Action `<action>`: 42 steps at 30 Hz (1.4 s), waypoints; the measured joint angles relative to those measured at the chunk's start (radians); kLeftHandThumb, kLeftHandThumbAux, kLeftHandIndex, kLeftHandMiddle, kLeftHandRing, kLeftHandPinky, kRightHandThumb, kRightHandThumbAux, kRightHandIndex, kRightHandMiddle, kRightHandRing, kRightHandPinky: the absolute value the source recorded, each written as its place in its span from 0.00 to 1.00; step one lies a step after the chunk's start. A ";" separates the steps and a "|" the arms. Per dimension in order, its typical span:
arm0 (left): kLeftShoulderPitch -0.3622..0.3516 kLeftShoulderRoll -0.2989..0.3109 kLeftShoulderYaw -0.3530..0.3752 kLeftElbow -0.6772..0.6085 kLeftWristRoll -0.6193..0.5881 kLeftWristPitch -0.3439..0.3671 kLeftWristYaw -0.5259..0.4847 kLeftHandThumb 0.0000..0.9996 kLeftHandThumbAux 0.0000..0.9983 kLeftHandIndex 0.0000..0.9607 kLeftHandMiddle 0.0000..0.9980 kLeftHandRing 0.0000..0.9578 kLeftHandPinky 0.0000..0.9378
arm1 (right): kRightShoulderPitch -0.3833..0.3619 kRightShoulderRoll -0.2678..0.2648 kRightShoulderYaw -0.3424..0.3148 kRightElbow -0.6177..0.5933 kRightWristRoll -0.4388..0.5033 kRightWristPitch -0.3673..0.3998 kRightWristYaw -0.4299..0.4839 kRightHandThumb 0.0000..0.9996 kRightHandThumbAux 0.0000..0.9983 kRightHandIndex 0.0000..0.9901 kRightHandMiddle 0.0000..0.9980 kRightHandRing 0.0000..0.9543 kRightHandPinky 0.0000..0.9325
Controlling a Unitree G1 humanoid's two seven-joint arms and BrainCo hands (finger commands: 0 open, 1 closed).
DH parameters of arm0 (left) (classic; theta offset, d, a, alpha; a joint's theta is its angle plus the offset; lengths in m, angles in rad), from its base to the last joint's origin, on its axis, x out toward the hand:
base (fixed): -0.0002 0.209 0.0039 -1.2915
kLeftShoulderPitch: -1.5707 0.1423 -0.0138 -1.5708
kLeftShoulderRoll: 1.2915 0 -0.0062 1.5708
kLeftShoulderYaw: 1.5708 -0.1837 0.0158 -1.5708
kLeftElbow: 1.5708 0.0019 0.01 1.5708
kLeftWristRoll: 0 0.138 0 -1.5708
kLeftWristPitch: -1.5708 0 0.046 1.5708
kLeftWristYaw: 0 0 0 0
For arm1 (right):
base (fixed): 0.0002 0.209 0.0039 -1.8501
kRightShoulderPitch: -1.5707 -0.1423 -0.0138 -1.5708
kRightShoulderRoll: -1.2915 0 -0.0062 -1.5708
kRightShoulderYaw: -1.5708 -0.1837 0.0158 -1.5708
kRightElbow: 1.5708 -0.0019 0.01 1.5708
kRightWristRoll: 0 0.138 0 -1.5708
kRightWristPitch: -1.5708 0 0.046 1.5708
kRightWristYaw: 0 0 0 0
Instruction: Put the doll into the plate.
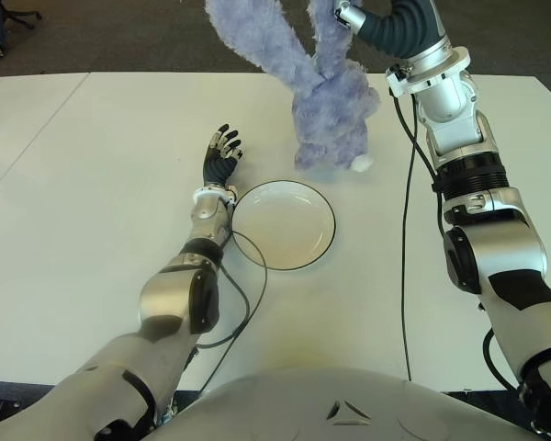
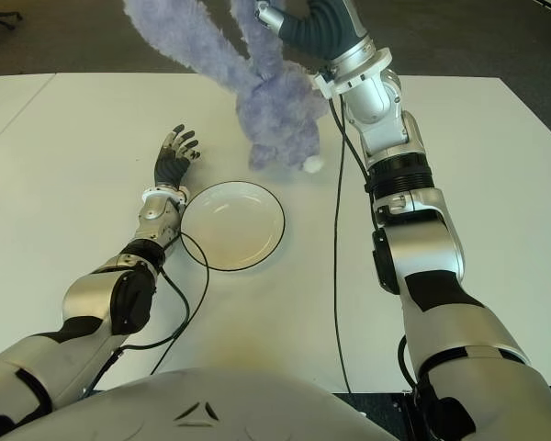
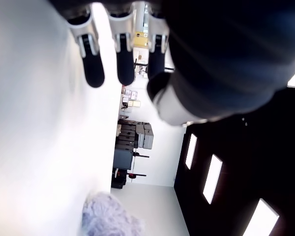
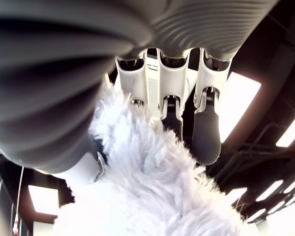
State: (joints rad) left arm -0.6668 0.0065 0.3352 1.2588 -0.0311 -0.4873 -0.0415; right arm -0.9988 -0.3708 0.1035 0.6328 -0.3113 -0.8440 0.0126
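The right arm reaches forward and up high above the table, its right hand [image 1: 349, 16] curled with the fingers [image 4: 206, 137] closed around purple fur. The left arm lies stretched forward over the table's middle, its left hand [image 1: 220, 158] palm sideways with fingers [image 3: 93, 73] slightly curled and holding nothing.

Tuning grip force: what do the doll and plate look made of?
Doll: soft plush with long, shaggy lavender fur, fibres flaring around the right hand that holds it up by an ear. Plate: smooth, glossy white with a thin dark rim, probably glazed ceramic, possibly melamine. Left hand shows beside the plate, open.
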 measured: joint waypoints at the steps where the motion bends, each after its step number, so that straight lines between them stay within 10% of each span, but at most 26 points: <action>1: 0.000 0.000 0.000 0.000 0.000 0.000 0.000 0.66 0.89 0.12 0.17 0.17 0.22 | -0.001 0.000 0.000 -0.003 0.002 0.004 0.004 0.72 0.71 0.44 0.87 0.91 0.93; 42: 0.000 0.000 -0.001 0.000 0.002 0.000 -0.001 0.56 0.90 0.12 0.17 0.17 0.22 | -0.112 0.001 -0.022 -0.014 0.029 0.094 0.030 0.72 0.71 0.44 0.85 0.90 0.93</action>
State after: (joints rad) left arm -0.6670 0.0069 0.3341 1.2588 -0.0290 -0.4873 -0.0420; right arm -1.1112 -0.3699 0.0810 0.6185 -0.2819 -0.7504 0.0429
